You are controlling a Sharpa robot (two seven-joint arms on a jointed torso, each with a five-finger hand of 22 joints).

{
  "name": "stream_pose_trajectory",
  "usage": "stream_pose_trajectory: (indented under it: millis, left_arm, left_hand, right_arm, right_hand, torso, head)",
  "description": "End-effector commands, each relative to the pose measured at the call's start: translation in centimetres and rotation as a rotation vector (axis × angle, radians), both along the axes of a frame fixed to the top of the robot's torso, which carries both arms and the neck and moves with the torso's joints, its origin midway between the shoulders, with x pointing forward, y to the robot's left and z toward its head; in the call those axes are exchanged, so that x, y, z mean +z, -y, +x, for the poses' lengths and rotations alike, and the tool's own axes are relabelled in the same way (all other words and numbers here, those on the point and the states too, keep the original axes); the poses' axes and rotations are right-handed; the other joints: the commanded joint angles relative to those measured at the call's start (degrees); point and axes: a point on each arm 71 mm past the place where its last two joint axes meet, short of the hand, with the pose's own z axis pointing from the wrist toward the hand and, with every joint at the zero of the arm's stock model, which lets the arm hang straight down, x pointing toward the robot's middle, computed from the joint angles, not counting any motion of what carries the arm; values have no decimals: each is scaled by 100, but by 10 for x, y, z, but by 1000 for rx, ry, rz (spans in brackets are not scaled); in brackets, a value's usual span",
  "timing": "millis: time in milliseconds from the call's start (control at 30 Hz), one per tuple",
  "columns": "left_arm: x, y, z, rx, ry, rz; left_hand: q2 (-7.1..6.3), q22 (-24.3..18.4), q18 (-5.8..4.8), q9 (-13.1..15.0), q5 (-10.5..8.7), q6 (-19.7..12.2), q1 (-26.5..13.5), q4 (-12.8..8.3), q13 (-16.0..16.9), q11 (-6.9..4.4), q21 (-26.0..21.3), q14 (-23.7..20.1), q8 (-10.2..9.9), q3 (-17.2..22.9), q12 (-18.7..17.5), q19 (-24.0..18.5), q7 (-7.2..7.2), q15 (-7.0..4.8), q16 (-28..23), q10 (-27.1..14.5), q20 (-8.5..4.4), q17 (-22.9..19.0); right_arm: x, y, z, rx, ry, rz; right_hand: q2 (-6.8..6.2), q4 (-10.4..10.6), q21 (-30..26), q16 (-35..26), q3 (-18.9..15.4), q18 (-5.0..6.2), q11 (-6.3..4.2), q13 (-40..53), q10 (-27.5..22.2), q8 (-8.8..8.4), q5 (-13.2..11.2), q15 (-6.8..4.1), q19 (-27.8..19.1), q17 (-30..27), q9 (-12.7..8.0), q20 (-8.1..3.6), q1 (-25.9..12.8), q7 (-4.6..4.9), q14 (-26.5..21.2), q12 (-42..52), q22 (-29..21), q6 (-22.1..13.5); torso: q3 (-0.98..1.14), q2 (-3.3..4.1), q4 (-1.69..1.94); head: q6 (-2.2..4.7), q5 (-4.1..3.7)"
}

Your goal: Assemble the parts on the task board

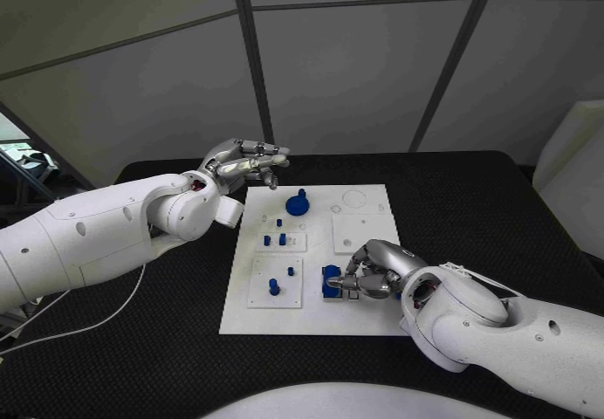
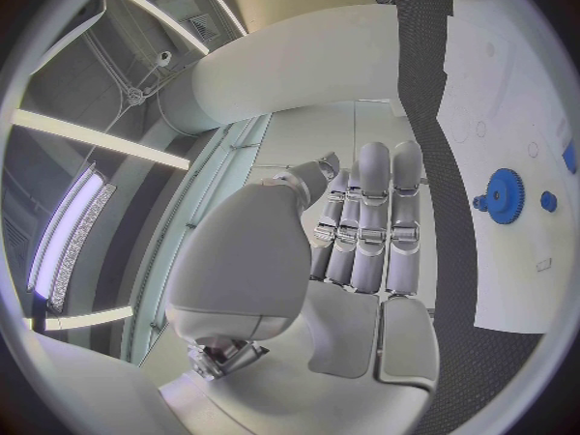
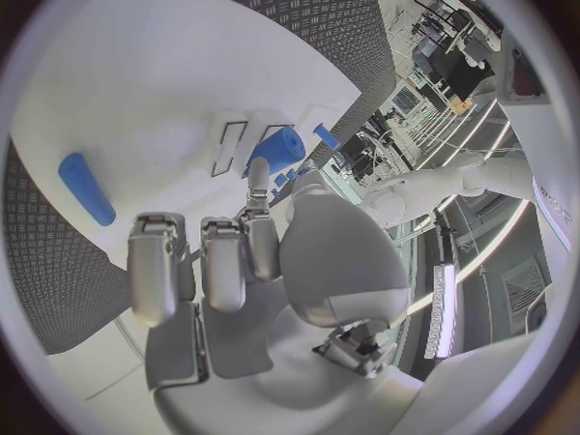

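Observation:
The white task board [image 1: 365, 229] lies in the middle of the black table. A blue gear [image 1: 297, 205] stands near its far edge, also seen in the left wrist view [image 2: 501, 195]. Small blue pegs [image 1: 275, 238] stand in the board's left blocks. My left hand [image 1: 245, 161] hovers above the table off the board's far left corner, holding nothing, its fingers [image 2: 362, 232] side by side. My right hand [image 1: 378, 271] hovers above the board's near right part, over a chunky blue part [image 1: 332, 281], which shows at its fingertips [image 3: 278, 152].
A long blue piece [image 3: 87, 186] lies flat on the board near my right hand. A white cable [image 1: 76, 327] runs over the table at the near left. Grey wall panels stand behind the table's far edge.

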Motion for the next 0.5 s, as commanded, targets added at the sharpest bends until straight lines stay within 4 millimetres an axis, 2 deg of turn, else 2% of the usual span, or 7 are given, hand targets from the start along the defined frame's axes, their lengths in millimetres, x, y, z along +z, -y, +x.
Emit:
stream_pose_trajectory:
  millis: [33, 267, 500]
  left_arm:
    - [1, 2, 0, -12, 0, -9]
    - [1, 3, 0, -15, -1, -9]
    - [1, 2, 0, -14, -2, -8]
  left_hand:
    - [10, -8, 71, -5, 3, -16, -37, -10, -4, 1, -21, -37, 25, -11, 35, -22, -2, -15, 21, -25, 2, -7]
    - [10, -8, 71, -5, 3, -16, -37, -10, -4, 1, -21, -37, 25, -11, 35, -22, -2, -15, 21, -25, 2, -7]
    - [10, -8, 71, -5, 3, -16, -37, -10, -4, 1, -21, -37, 25, -11, 35, -22, -2, -15, 21, -25, 2, -7]
  right_arm:
    - [4, -2, -1, 29, 44, 10]
    - [2, 0, 2, 4, 42, -26]
    - [-1, 1, 5, -3, 32, -63]
  right_hand:
    - [28, -71, 29, 22, 27, -95, 1, 626, 136, 32, 44, -57, 390, 1131, 23, -42, 179, -17, 521, 45, 1222, -25]
    - [226, -251, 33, 19, 171, -96, -25, 642, 145, 18, 72, -78, 395, 1129, 69, -59, 623, -47, 520, 47, 1229, -15]
    - [346, -445, 33, 17, 332, -97, -45, 647, 144, -24, -108, -96, 396, 1128, 88, -77, 988, -68, 519, 35, 1232, -30]
  torso:
    - [0, -3, -1]
    - [-4, 0, 28]
    - [-5, -3, 18]
  head:
    - [-4, -21]
    - [-9, -46]
    - [-3, -58]
